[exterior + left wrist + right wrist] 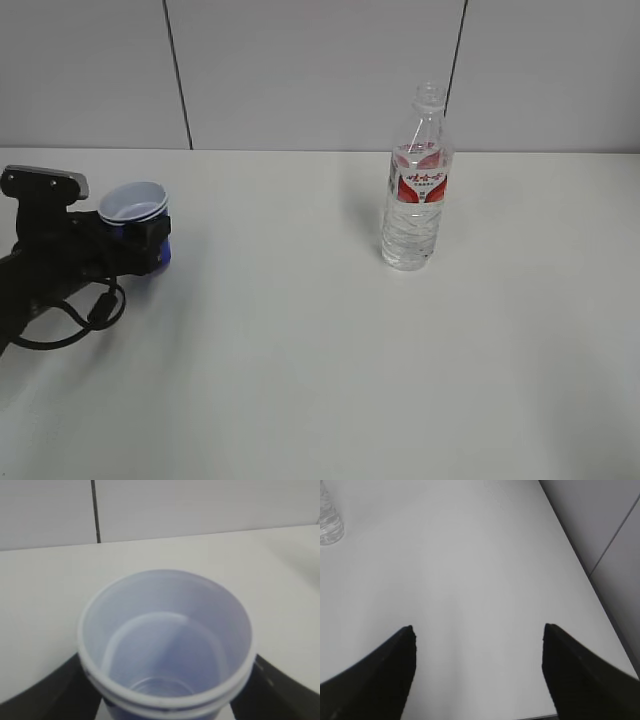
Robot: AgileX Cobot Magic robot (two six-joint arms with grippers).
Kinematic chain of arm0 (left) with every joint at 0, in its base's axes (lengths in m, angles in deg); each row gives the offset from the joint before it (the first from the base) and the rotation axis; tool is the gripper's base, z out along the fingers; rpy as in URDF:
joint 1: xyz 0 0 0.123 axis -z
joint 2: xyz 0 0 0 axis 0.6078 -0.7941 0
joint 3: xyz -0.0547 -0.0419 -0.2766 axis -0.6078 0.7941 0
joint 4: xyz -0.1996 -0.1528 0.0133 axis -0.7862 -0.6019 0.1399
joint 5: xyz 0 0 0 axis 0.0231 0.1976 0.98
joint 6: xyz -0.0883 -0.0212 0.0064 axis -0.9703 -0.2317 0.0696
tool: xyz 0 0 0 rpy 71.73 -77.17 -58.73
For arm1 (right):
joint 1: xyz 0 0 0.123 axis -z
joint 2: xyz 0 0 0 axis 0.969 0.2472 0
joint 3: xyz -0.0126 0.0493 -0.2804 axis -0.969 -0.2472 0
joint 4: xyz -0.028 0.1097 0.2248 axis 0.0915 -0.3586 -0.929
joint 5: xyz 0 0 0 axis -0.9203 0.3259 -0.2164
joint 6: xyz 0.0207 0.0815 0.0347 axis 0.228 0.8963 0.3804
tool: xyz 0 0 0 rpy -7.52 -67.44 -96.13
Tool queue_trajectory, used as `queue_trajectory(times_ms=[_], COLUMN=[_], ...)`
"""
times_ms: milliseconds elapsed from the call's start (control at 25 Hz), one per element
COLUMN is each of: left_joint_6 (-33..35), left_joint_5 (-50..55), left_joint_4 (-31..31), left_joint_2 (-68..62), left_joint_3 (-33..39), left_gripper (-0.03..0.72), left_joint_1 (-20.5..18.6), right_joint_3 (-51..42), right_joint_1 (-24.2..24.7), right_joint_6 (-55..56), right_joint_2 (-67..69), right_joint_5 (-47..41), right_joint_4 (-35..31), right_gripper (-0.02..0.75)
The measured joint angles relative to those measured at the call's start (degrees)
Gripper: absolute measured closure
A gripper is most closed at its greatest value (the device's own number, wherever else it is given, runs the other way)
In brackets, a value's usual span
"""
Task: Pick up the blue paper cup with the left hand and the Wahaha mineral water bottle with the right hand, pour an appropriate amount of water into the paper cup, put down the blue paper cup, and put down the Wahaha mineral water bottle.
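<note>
The blue paper cup stands upright at the far left of the white table, white inside with a doubled rim. My left gripper is shut on it, one black finger on each side. In the left wrist view the cup fills the frame between the fingers, and only a faint ring shows at its bottom. The Wahaha mineral water bottle stands upright right of centre, with water in it and no cap on it. My right gripper is open and empty above bare table; the bottle's base shows far off at its upper left.
The white table runs back to a grey panelled wall. In the right wrist view the table's edge runs along the right side, with the wall beyond it. The right arm does not show in the exterior view.
</note>
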Motion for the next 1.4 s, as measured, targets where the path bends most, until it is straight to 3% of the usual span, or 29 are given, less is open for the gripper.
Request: queue_trajectory(times_ms=[200, 480, 880, 1160, 1400], left_joint_6=[0.00, 0.00, 0.00, 0.00, 0.00], left_joint_5=[1.63, 3.92, 4.92, 4.92, 4.92], left_joint_4=[1.02, 2.47, 3.33, 3.33, 3.33], left_joint_2=[6.00, 11.32, 11.99, 11.99, 11.99], left_joint_3=[1.94, 3.66, 3.66, 3.66, 3.66], left_gripper=[0.153, 0.153, 0.153, 0.153, 0.153], left_joint_1=[0.93, 1.11, 1.11, 1.11, 1.11], right_joint_3=[2.52, 3.60, 3.60, 3.60, 3.60], right_joint_1=[0.00, 0.00, 0.00, 0.13, 0.13], right_joint_6=[0.00, 0.00, 0.12, 2.60, 3.36], right_joint_2=[1.33, 15.68, 37.89, 55.47, 70.67], right_joint_5=[5.86, 20.56, 56.73, 75.47, 86.51], right_joint_4=[-0.56, -2.85, 2.51, 2.88, 3.10], right_gripper=[0.150, 0.150, 0.150, 0.150, 0.150])
